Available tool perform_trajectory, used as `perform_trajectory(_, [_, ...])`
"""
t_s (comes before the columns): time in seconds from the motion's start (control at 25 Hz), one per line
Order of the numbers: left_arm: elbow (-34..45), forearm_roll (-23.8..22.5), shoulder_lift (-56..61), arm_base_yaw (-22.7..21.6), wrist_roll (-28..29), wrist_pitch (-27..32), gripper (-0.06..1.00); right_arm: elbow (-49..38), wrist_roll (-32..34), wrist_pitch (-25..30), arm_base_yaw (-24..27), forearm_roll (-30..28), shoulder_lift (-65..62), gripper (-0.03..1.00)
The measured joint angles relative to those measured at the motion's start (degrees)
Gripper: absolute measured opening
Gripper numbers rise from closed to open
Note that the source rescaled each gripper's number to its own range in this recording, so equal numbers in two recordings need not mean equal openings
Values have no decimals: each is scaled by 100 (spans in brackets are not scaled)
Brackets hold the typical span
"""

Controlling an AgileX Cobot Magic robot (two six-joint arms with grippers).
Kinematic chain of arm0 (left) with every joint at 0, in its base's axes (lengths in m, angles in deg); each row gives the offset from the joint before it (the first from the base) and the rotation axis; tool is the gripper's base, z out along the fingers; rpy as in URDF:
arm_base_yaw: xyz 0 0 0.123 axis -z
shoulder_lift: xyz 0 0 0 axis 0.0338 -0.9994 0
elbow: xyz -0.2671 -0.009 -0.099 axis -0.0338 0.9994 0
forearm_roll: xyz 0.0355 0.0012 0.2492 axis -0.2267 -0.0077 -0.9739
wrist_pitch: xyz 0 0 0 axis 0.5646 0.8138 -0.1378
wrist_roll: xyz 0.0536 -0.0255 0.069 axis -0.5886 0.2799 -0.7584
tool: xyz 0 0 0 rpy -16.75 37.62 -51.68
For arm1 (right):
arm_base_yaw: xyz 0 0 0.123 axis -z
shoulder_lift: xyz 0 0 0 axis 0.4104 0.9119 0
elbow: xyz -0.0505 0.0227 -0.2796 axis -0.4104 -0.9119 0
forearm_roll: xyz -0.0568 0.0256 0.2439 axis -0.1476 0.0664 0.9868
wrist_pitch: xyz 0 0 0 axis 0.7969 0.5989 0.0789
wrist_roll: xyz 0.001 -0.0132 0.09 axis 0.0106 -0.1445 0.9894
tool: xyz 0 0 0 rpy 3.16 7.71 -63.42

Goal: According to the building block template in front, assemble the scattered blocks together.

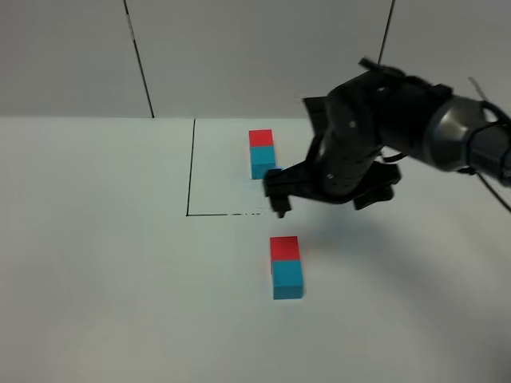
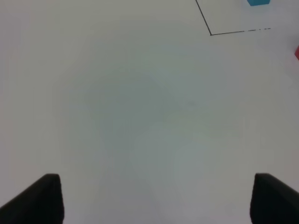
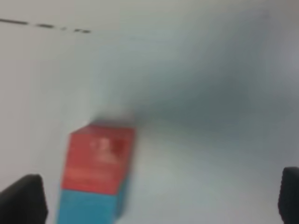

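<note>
The building block template (image 1: 261,152), a red cube on the far side joined to a cyan one, lies inside the thin black outline (image 1: 190,171). Nearer the front, outside the outline, the scattered red block (image 1: 285,248) and cyan block (image 1: 287,278) sit touching, red on the far side like the template. My right gripper (image 1: 323,199) hovers open above the table between the two pairs. In the right wrist view its jaws (image 3: 156,198) stand wide apart and hold nothing, with the red block (image 3: 100,161) and cyan block (image 3: 88,207) below. My left gripper (image 2: 159,200) is open over bare table.
The tabletop (image 1: 96,263) is plain white with a grey wall behind it. The left wrist view catches a corner of the black outline (image 2: 210,32), a bit of the template's cyan cube (image 2: 258,2) and a red sliver (image 2: 297,52) at its edge.
</note>
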Motion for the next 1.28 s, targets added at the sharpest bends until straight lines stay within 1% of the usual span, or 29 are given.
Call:
perform_trajectory(0.04, [0, 0, 0, 0, 0, 0, 70, -14, -130, 121, 280, -22, -80, 100])
perform_trajectory(0.12, [0, 0, 0, 0, 0, 0, 70, -195, -331, 188, 792, -101, -335, 100])
perform_trajectory(0.24, [0, 0, 0, 0, 0, 0, 70, -860, -547, -44, 1559, -193, -1024, 100])
perform_trajectory(0.32, [0, 0, 0, 0, 0, 0, 70, -1493, -636, -270, 2010, -290, -1614, 100])
perform_trajectory(0.4, [0, 0, 0, 0, 0, 0, 70, -2101, -664, -345, 2466, -425, -2320, 100])
perform_trajectory(0.52, [0, 0, 0, 0, 0, 0, 70, -2946, -670, -239, 2948, -684, -3451, 100])
perform_trajectory(0.6, [0, 0, 0, 0, 0, 0, 70, -3464, -670, 11, 3139, -840, -4236, 100])
perform_trajectory(0.72, [0, 0, 0, 0, 0, 0, 70, -4129, -670, 418, 3242, -918, -5367, 100])
perform_trajectory(0.88, [0, 0, 0, 0, 0, 0, 70, -4816, -817, 778, 3200, -676, -6807, 100])
perform_trajectory(1.04, [0, 0, 0, 0, 0, 0, 70, -5345, -1197, 820, 3017, -292, -8138, 100])
perform_trajectory(1.16, [0, 0, 0, 0, 0, 0, 70, -5676, -1388, 696, 2938, -270, -9017, 100])
perform_trajectory(1.28, [0, 0, 0, 0, 0, 0, 70, -5970, -1419, 650, 2913, -275, -9796, 100])
